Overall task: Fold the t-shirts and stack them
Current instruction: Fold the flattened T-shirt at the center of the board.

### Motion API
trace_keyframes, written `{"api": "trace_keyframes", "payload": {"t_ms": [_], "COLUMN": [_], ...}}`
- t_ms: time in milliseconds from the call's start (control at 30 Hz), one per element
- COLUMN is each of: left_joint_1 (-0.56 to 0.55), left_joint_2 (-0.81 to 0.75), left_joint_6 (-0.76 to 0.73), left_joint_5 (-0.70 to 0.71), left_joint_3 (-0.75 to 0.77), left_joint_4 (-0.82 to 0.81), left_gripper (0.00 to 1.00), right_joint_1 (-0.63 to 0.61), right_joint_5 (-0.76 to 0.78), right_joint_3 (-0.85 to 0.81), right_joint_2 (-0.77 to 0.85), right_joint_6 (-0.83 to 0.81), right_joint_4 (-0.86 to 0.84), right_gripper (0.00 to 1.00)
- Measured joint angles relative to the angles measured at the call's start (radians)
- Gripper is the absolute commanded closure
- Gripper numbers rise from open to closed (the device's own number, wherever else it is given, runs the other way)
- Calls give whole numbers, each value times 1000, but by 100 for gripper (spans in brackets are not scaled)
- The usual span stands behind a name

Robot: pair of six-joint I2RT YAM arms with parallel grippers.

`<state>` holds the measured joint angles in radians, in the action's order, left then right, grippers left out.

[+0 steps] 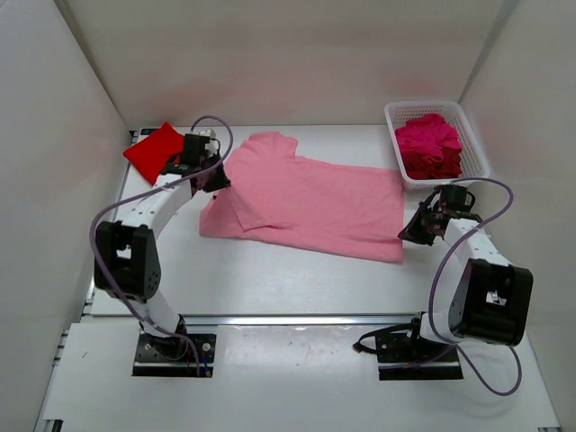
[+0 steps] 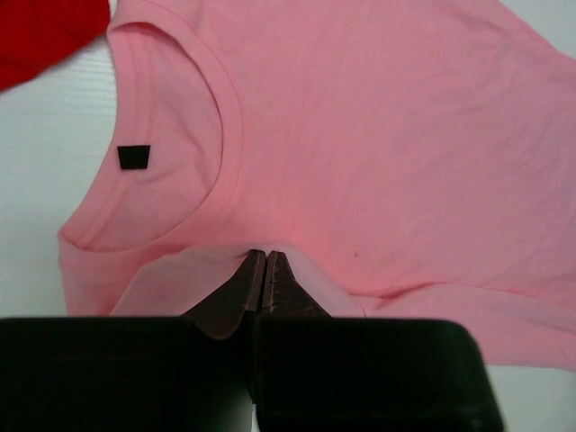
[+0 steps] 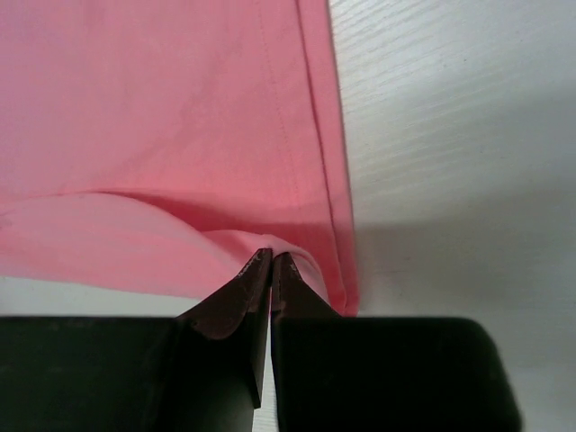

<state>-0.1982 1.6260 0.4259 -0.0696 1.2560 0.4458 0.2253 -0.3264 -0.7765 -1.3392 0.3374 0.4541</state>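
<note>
A light pink t-shirt (image 1: pixel 315 202) lies spread across the middle of the table, its collar (image 2: pixel 180 135) at the left. My left gripper (image 1: pixel 216 175) is shut on the pink cloth just below the collar (image 2: pixel 264 256). My right gripper (image 1: pixel 409 229) is shut on the shirt's hem corner (image 3: pixel 272 256) at the right. A folded bright red t-shirt (image 1: pixel 153 150) lies at the far left, its edge in the left wrist view (image 2: pixel 36 31). Magenta and dark red shirts (image 1: pixel 430 144) are bunched in the basket.
The white lattice basket (image 1: pixel 475 144) stands at the back right. White walls enclose the table on three sides. A metal rail (image 1: pixel 288 319) runs along the front edge by the arm bases.
</note>
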Motion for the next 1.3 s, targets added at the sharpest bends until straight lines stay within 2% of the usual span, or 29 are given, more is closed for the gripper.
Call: {"api": "trace_keyframes", "payload": {"t_ms": [233,367,433,467,500,533,600,700,800,933,1000,1033,1067,1133,1167,1300], "left_joint_1": [-29,-42,-52,-57,-62,-68,-75,-78,-72,-39,-5,18,47,101,128,161], "left_joint_2": [196,285,319,333,341,346,347,323,220,-21,-180,-253,-325,-417,-436,-355], "left_joint_6": [-10,-15,-19,-22,-25,-27,-29,-23,-23,-13,5,16,32,56,67,95], "left_joint_5": [31,47,71,80,85,89,89,86,85,71,53,47,35,23,19,-1], "left_joint_3": [153,243,279,291,298,301,302,283,183,3,-139,-210,-299,-434,-490,-579], "left_joint_4": [12,19,23,23,23,23,25,12,1,-29,-85,-104,-144,-177,-187,-203], "left_gripper": [100,97,90,83,73,51,37,28,30,40,48,52,54,51,46,40], "right_joint_1": [3,15,22,24,26,27,26,24,13,-46,-107,-137,-170,-226,-254,-340], "right_joint_5": [15,16,15,14,14,13,14,22,47,84,92,91,87,83,84,85], "right_joint_3": [-11,-11,-11,-11,-11,-11,-11,-11,-9,-3,13,24,41,77,98,162], "right_joint_2": [-82,-107,-111,-113,-113,-113,-113,-100,-48,51,107,133,163,208,227,287], "right_joint_6": [5,4,5,5,5,8,11,15,21,21,22,21,30,41,47,78], "right_joint_4": [-3,-6,-8,-11,-13,-16,-23,-27,-30,-39,-43,-46,-53,-60,-60,-60], "right_gripper": [100,100,100,100,100,99,92,71,69,72,96,100,100,100,99,100]}}
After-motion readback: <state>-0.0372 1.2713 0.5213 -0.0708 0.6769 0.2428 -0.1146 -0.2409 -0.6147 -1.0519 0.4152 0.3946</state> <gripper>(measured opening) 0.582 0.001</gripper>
